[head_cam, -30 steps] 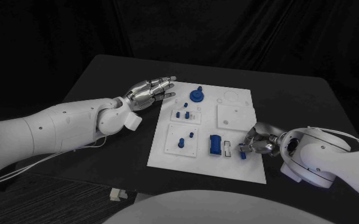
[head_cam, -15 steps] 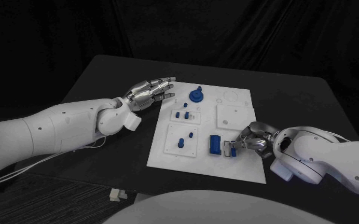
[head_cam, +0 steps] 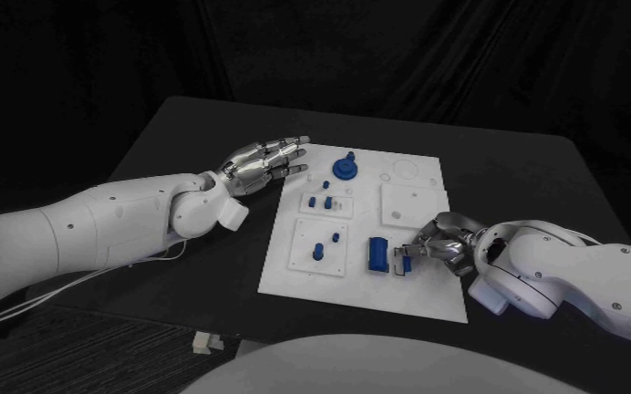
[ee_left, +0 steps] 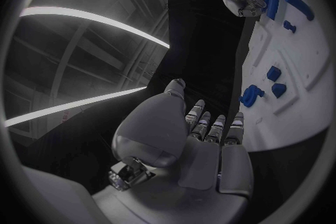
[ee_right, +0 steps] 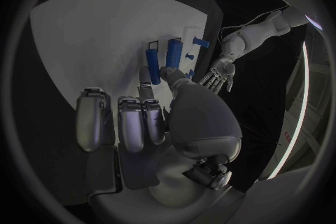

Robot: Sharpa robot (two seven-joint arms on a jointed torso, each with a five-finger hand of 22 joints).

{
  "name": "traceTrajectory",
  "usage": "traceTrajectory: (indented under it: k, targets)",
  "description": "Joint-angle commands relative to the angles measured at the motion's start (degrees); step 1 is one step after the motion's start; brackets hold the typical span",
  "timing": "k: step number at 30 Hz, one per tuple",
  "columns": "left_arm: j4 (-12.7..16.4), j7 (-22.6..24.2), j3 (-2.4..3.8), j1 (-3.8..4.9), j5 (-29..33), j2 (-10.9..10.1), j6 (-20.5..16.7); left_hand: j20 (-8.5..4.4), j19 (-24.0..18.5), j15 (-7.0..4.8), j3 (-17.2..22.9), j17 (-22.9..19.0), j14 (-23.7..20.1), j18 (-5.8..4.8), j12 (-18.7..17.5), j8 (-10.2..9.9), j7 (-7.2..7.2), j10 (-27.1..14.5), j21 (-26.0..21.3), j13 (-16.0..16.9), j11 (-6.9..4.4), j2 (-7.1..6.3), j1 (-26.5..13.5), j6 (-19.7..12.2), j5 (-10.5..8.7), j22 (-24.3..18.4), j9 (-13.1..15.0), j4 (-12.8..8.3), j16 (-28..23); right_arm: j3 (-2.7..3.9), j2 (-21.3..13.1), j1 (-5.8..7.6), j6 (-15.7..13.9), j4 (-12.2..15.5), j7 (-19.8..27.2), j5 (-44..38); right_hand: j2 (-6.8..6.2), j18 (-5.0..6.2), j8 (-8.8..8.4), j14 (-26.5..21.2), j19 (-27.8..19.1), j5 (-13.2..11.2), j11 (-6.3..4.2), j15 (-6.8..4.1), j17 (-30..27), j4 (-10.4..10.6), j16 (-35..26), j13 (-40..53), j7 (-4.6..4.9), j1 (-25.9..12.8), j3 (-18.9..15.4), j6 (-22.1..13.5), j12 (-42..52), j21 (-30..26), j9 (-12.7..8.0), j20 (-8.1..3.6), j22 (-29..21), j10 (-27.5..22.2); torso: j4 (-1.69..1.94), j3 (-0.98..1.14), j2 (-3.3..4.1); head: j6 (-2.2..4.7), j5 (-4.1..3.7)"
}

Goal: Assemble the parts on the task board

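Observation:
The white task board (head_cam: 300, 271) lies mid-table. My right hand (head_cam: 442, 246) reaches over its near right part and pinches a narrow blue bar (head_cam: 405, 265) between thumb and finger, close beside a larger blue block (head_cam: 378, 254) standing in the board. The right wrist view shows the bar (ee_right: 153, 65) sticking out past my fingertips (ee_right: 143, 75), next to the block (ee_right: 173, 52). My left hand (head_cam: 264, 160) is open with fingers straight, at the board's far left edge. In the left wrist view, the left hand (ee_left: 203, 145) is beside the board (ee_left: 301, 95).
Other blue parts stand on the board: a round knob (head_cam: 346, 169) at the far side, small pieces (head_cam: 320, 202) in the middle left, and a peg (head_cam: 318, 250) near the front left. Black table (head_cam: 512, 175) surrounds the board.
My right hand has carried the blue bar leftward over the board, ending right beside the larger blue block. The left hand has stayed still.

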Motion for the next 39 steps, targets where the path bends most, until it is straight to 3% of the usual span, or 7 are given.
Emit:
traceTrajectory:
  k: [1, 9, 28, 39]
  targets:
    - [0.1, 0.2, 0.06, -0.1, 0.1, 0.2, 1.0, 0.36, 0.0, 0.42, 0.1, 0.1, -0.1, 0.77, -0.2, 0.2, -0.24, 0.0, 0.2, 0.0, 0.5, 0.23, 0.2, -0.2, 0.27, -0.1, 0.0, -0.2, 0.2, 0.0, 0.2, -0.18, -0.4, -0.2, -1.8, -1.8, 0.04, -0.22, 0.35, 6.0, 1.7, -3.2, -0.16, 0.03, 15.1, 0.1, 0.1, 15.1, -0.02, -1.0, 0.4, -0.4, 0.1, -0.2, 0.4, 0.02, 11.8, 5.9, -0.03, 0.0, 0.01, -0.01, 0.1]
    - [0.1, -0.1, 0.06, -0.12, 0.1, 0.1, 1.2, 0.36, 0.0, 0.42, 0.1, 0.1, -0.1, 0.77, -0.2, 0.2, -0.24, 0.0, 0.2, 0.0, 0.5, 0.23, 0.2, -0.2, 0.27, -0.1, 0.0, -0.2, 0.2, 0.0, 0.7, -0.46, -0.1, -0.3, -2.2, -2.3, 0.04, -0.17, 0.84, 6.0, 1.6, -7.6, -0.21, 0.0, 15.1, 1.3, 0.1, 15.1, -0.08, -2.3, 0.1, -0.6, 0.1, -0.4, 1.0, 0.0, 11.8, 5.9, -0.02, 0.0, 0.06, -0.01, 0.11]
    - [-0.1, -0.6, 0.06, -0.19, 0.1, 0.3, 1.6, 0.37, 0.0, 0.55, 0.1, 0.1, -0.1, 0.76, -0.2, 0.2, -0.25, 0.0, 0.2, 0.0, 0.52, 0.28, 0.2, -0.3, 0.31, -0.1, -0.1, -0.3, 0.2, 0.0, 1.1, -0.52, 2.0, -0.3, -3.7, -2.3, 0.61, -0.09, 1.96, 6.0, 1.5, -8.2, -0.55, -0.26, 15.1, 3.2, 0.1, 15.1, -0.51, -4.2, -0.2, 0.2, 0.1, -0.7, 1.9, -0.18, 11.7, 5.9, -0.01, 0.0, 0.03, -0.01, 0.07]
    - [-0.2, -1.1, 0.06, -0.25, 0.1, 0.4, 1.8, 0.38, 0.0, 0.64, 0.3, 0.1, -0.1, 0.75, -0.3, 0.2, -0.21, 0.0, 0.2, -0.1, 0.53, 0.36, 0.3, -0.3, 0.38, -0.1, 0.0, -0.4, 0.2, 0.0, 1.1, -0.52, 3.0, -0.2, -4.2, -2.3, 0.58, -0.08, 4.22, 6.0, 1.5, -8.6, -1.29, -0.85, 15.1, 4.1, 0.1, 15.1, -1.38, -4.6, 0.0, 1.3, 0.1, -0.7, 4.1, -0.68, 11.7, 5.9, -0.04, 0.0, -0.01, -0.01, 0.16]
